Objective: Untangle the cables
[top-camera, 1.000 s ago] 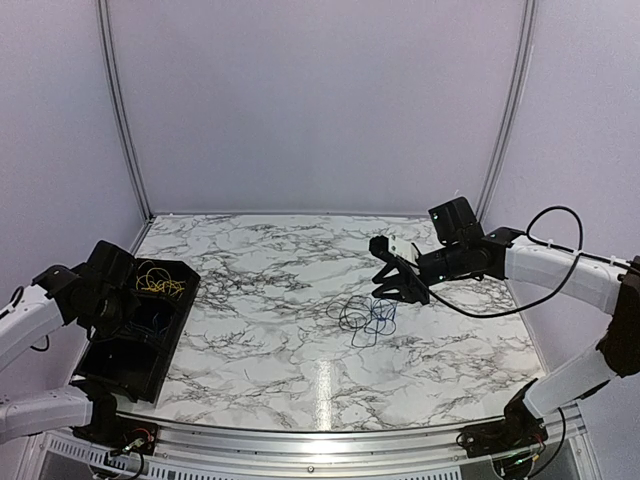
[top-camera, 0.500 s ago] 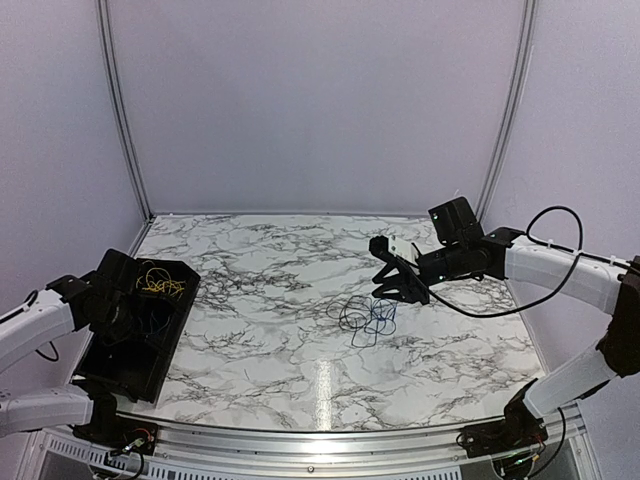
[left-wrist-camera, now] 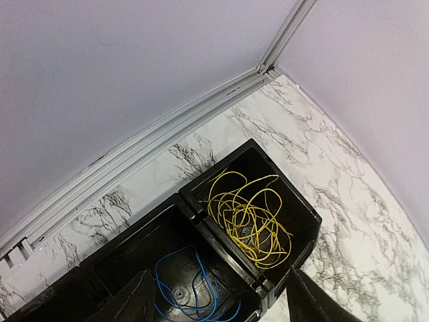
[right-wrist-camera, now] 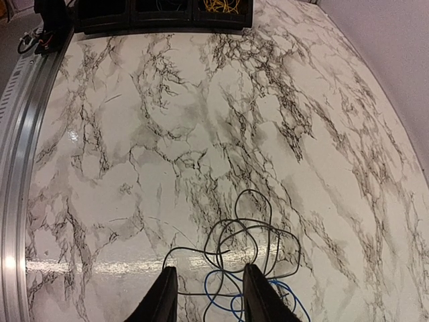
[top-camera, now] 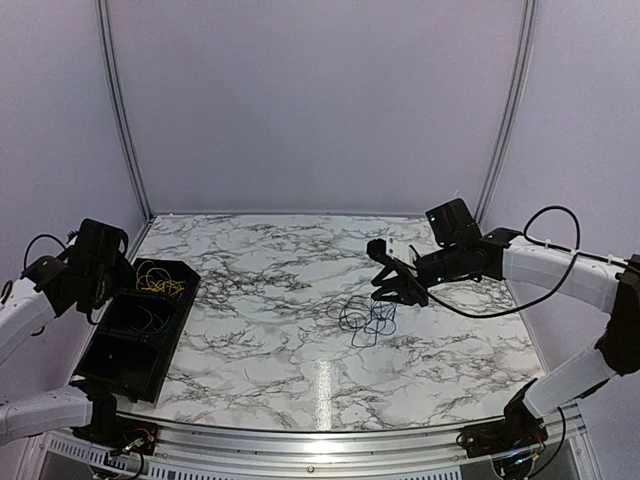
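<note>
Tangle [right-wrist-camera: 244, 258] of black and blue cables lay right of bench [top-camera: 270, 260] centre below the right claw [right-wrist-camera: 209, 290] (jaws apart, empty); left claw [left-wrist-camera: 218, 300], also apart, hung over the left-edge tray [top-camera: 125, 365]. Pinching one outer strand should loosen best.

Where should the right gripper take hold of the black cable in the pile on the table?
Take the black cable at its far loop, which lies clear of the blue cable. Bring the right gripper straight down: the wire lies flat on the table.
</note>
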`<state>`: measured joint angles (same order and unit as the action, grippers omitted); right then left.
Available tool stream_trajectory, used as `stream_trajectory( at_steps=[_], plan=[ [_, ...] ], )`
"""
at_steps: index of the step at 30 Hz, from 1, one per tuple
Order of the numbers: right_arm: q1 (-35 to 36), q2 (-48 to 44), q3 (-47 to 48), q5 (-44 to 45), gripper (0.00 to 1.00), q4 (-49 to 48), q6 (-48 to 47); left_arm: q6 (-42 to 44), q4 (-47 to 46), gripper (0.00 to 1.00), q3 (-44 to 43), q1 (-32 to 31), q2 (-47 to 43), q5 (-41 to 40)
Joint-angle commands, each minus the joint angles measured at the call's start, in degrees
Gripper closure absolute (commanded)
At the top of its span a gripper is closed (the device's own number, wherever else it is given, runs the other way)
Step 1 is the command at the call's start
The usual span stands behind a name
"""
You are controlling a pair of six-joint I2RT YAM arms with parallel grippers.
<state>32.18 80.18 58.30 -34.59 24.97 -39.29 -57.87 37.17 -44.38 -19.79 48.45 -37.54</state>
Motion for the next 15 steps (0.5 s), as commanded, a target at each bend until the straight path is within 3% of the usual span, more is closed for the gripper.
stream_trajectory(
  at_steps=[1,6,11,12,14,15],
  plan=[
    [0.7,0.5,0.5,0.6,0.66,0.8,-0.4,12.3,0.4,0.3,-3.3,0.3,6.0,3.2],
    [0.7,1.6,0.6,1.8,0.66,-0.5,1.7,23.4,-12.2,0.33,-3.8,-1.6,10.5,21.3],
    [-0.1,5.7,2.9,6.9,0.68,-0.5,5.7,30.5,-25.2,0.36,-4.7,-12.6,14.4,21.6],
    [-0.5,6.4,3.1,8.2,0.69,-0.6,6.4,32.2,-27.3,0.32,-5.3,-15.4,15.6,20.7],
    [-1.8,7.7,3.7,10.0,0.7,-0.9,8.0,35.6,-32.0,0.03,-5.8,-21.4,17.5,17.6],
    [-2.7,8.3,4.1,10.7,0.71,-0.9,9.0,37.5,-34.3,0.01,-5.9,-24.0,18.4,16.3]
  ],
)
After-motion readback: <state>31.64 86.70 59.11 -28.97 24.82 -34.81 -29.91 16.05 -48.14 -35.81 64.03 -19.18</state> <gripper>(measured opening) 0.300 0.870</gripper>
